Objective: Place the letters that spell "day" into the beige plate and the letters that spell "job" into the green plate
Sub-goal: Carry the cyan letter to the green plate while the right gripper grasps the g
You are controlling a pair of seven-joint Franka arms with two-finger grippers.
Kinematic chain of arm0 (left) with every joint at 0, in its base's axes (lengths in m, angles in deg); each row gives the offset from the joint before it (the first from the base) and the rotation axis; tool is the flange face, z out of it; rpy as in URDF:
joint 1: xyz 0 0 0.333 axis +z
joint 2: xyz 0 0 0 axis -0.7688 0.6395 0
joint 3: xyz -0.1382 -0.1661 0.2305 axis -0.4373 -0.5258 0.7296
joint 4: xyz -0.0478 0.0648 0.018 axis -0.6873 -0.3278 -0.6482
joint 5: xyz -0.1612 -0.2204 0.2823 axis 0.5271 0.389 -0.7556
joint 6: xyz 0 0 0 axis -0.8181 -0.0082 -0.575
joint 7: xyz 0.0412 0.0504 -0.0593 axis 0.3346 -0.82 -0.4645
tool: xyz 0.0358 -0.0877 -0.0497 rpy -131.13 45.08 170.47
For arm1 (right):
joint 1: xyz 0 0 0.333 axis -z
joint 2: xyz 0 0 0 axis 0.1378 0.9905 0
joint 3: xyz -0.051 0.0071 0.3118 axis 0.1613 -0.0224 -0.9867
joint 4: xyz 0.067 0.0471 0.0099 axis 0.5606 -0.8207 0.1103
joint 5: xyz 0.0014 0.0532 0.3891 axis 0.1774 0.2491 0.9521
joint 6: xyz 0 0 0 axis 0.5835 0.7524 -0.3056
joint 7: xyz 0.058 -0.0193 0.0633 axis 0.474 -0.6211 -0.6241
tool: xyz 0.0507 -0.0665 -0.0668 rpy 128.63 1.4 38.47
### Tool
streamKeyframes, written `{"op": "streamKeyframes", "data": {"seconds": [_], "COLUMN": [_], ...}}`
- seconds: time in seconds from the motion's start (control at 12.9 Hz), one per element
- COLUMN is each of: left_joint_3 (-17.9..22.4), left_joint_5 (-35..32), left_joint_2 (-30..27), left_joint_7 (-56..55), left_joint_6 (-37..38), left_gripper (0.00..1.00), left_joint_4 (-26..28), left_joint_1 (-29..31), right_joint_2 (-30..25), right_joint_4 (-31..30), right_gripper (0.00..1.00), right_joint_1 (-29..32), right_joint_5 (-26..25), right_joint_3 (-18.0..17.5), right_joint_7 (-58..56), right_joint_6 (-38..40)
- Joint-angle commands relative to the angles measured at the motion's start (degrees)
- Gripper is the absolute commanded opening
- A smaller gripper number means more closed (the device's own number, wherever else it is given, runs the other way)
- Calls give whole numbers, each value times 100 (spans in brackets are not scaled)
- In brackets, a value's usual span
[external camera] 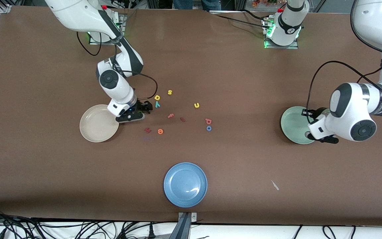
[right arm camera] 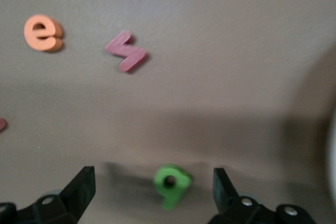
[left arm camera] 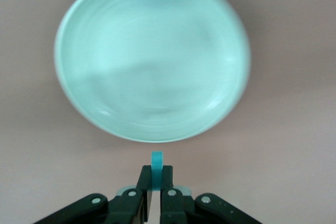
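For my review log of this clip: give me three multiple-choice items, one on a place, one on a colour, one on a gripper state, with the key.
1. What is the left gripper over?
A. blue plate
B. rim of the green plate
C. beige plate

2. What colour is the letter between the right gripper's fingers?
A. green
B. orange
C. yellow

3. How is the left gripper?
A. open, nothing in it
B. shut on a teal letter
C. shut on a plate rim

Key: 1 B, the left wrist view shows the green plate just past its fingertips. 2 A, it lies on the table between the open fingers. 3 B, a teal strip sticks out of the pinched fingers.
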Motion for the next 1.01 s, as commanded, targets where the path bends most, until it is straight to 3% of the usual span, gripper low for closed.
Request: {"op": "streamKeyframes", "data": {"seconds": [0.0,0.23,0.39,0.62,0.78,0.93], "left_joint_3": [-74,-65,-65,-83,-196,-555], "left_joint_5": [-283,-292,-292,-257,-161,5], "left_joint_2": [379,652,776,767,671,583], "left_joint_7": [158,158,158,149,88,-52], "left_joint_6": [-482,-590,-590,-555,-302,-55], "left_gripper": [0,0,35,100,100,100], "left_joint_4": [-43,-209,-385,-666,-1009,-1377], "left_joint_1": [305,411,403,385,289,227], "right_joint_2": [98,2,-34,-43,-78,-104], "right_joint_4": [3,-93,-146,-208,-251,-339], "right_gripper": [99,99,99,90,75,53], "right_joint_1": [-46,6,15,33,111,147], "right_joint_5": [17,-18,-18,-80,-220,-265], "right_joint_3": [-19,-19,-19,-19,-19,-19], "right_joint_7": [152,126,117,99,81,73], "right_joint_6": [-190,-182,-182,-190,-190,-190]}}
